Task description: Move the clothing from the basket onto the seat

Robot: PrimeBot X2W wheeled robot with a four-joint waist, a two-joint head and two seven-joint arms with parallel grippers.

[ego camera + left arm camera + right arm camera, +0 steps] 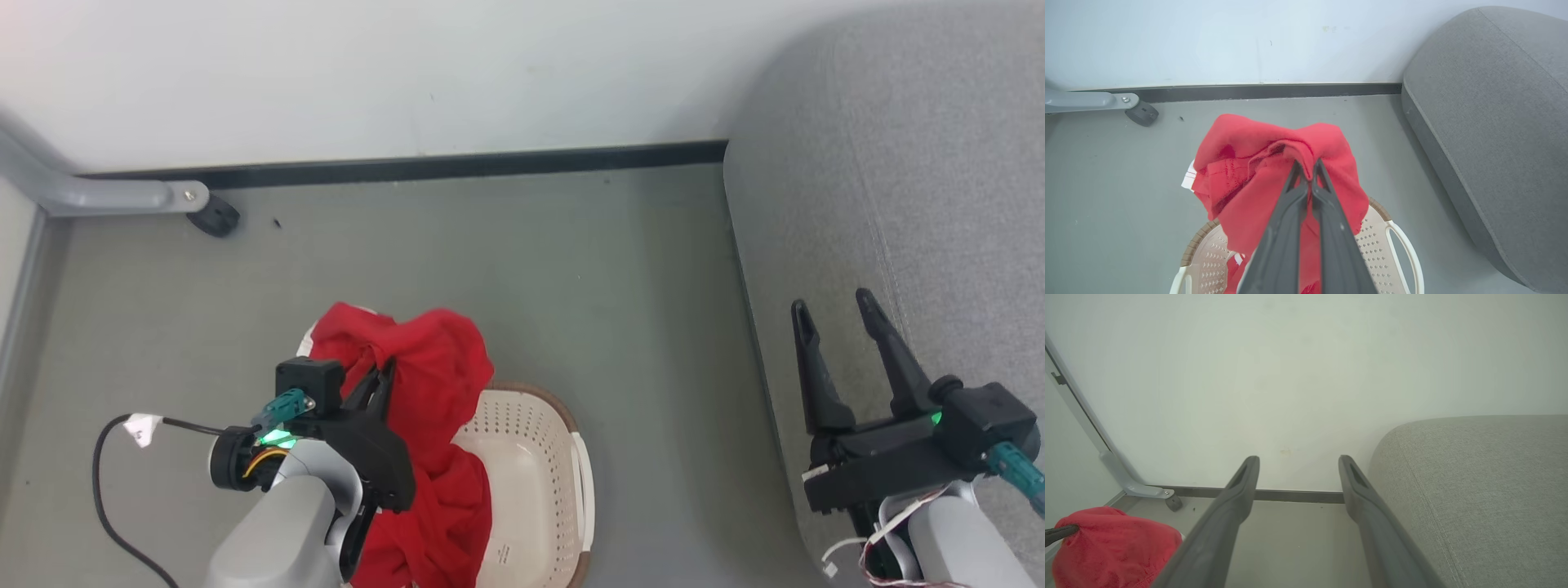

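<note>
Your left hand (1306,164) is clenching a fold of the clothing (1241,143). The red garment is draping over and around the fingertips of this hand, and a small white part with thin stripes is showing at its left edge. Below the hand the garment is hanging down, and its lower end is going into the basket (1374,241), which is standing on the floor (506,261) just under the hand. Your right hand (833,302) is released, its two fingers are standing wide apart, and it is holding nothing. The seat (898,163) is lying under this hand and to the right of it, while the garment is well apart to the left of it.
</note>
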